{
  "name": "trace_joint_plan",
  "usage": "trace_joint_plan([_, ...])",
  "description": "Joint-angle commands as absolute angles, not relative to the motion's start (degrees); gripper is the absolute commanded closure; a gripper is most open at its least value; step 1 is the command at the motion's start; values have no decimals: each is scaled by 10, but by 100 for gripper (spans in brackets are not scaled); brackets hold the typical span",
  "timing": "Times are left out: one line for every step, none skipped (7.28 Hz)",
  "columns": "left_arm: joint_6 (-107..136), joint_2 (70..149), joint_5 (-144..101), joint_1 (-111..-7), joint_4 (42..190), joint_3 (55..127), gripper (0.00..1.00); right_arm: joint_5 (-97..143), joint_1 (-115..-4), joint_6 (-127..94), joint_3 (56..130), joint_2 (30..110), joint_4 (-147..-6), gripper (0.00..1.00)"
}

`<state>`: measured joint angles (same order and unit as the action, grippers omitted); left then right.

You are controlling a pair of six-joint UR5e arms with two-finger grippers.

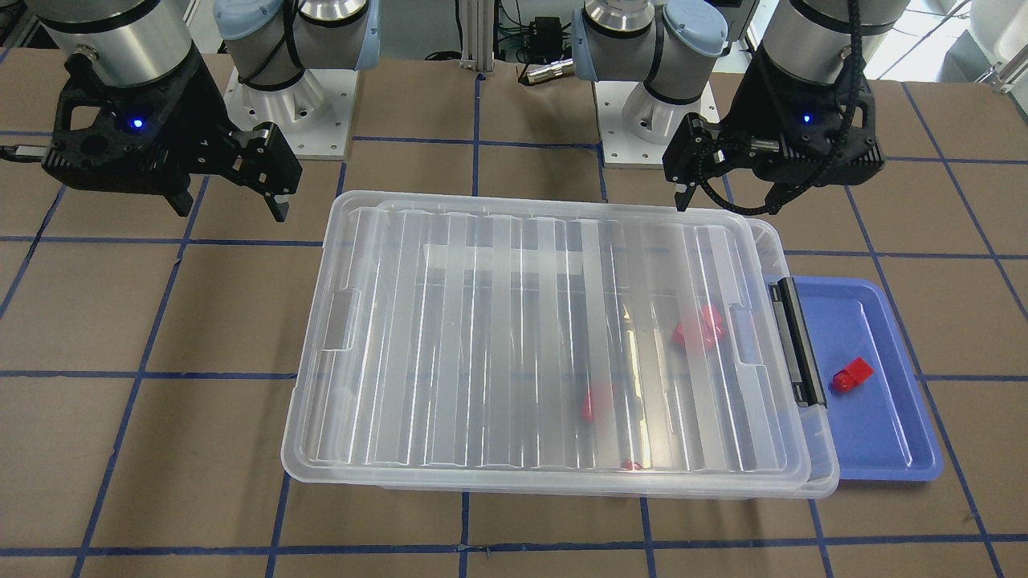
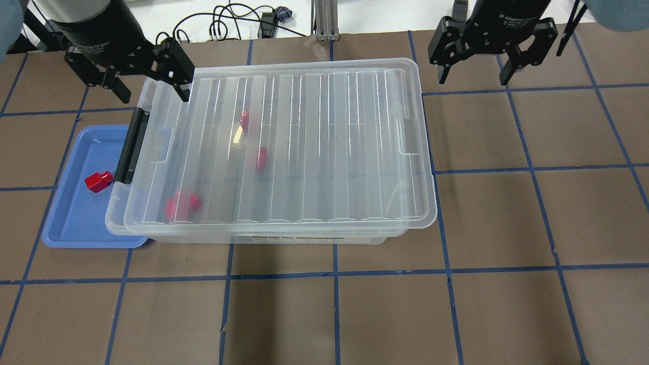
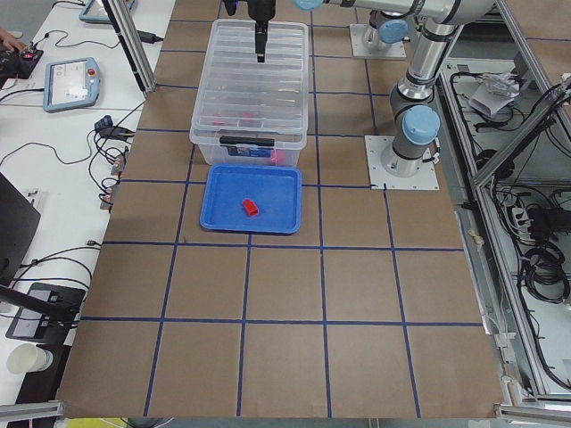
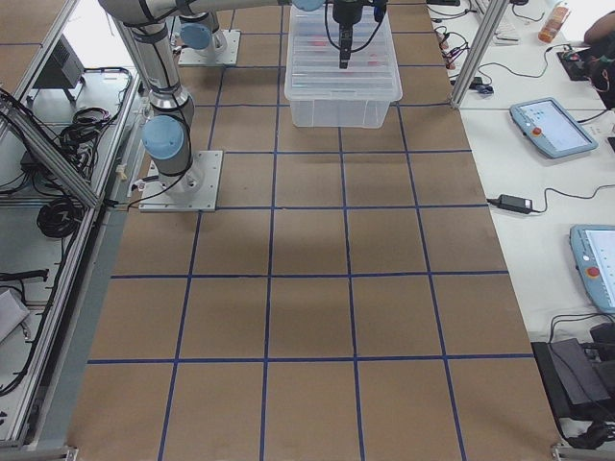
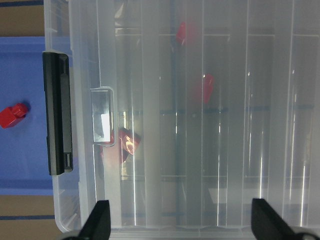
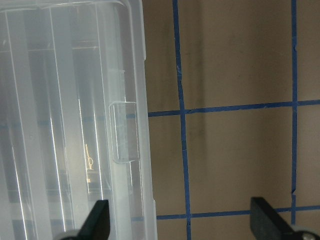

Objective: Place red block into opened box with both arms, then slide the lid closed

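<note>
A small red block (image 1: pixel 851 375) (image 2: pixel 98 181) (image 5: pixel 13 115) lies on a blue tray (image 1: pixel 883 433) (image 2: pixel 76 218). That tray sits beside the black-bar end (image 2: pixel 130 147) of the clear box (image 2: pixel 263 238). The ribbed lid (image 1: pixel 482 337) (image 2: pixel 314 142) covers nearly the whole box, leaving a narrow strip bare at the bar end. Under the lid show a red clump (image 2: pixel 182 204) and two single red pieces (image 2: pixel 261 158). My left gripper (image 2: pixel 147 81) (image 1: pixel 727 189) hovers open over the box's far corner by the bar. My right gripper (image 2: pixel 474 73) (image 1: pixel 229 201) hangs open beyond the opposite end.
Brown table with a blue tape grid (image 2: pixel 446 223) spreads around the box. Arm bases (image 1: pixel 289 104) stand behind it. Cables (image 2: pixel 238 25) lie at the far edge. The side views show tablets and wires on white benches (image 3: pixel 71 85).
</note>
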<state>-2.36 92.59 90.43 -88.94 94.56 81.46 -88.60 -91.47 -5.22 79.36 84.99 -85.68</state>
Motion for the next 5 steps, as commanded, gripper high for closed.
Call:
trace_joint_plan([-23,928,903,-889,946,814,0,-886,-916,-53,794,850,-857,0])
trace_joint_plan([-23,931,901,-889,946,814,0,-886,-916,-53,794,850,-857,0])
trace_joint_plan([-23,932,900,-889,947,814,0,-886,-916,-52,794,850,-860,0])
trace_joint_plan([-23,931,901,-890,947,815,0,-886,-918,-52,796,849,-874,0])
trace_joint_plan([-19,931,901,-890,948,816,0,-888,-925,-53,802,839,-903,0])
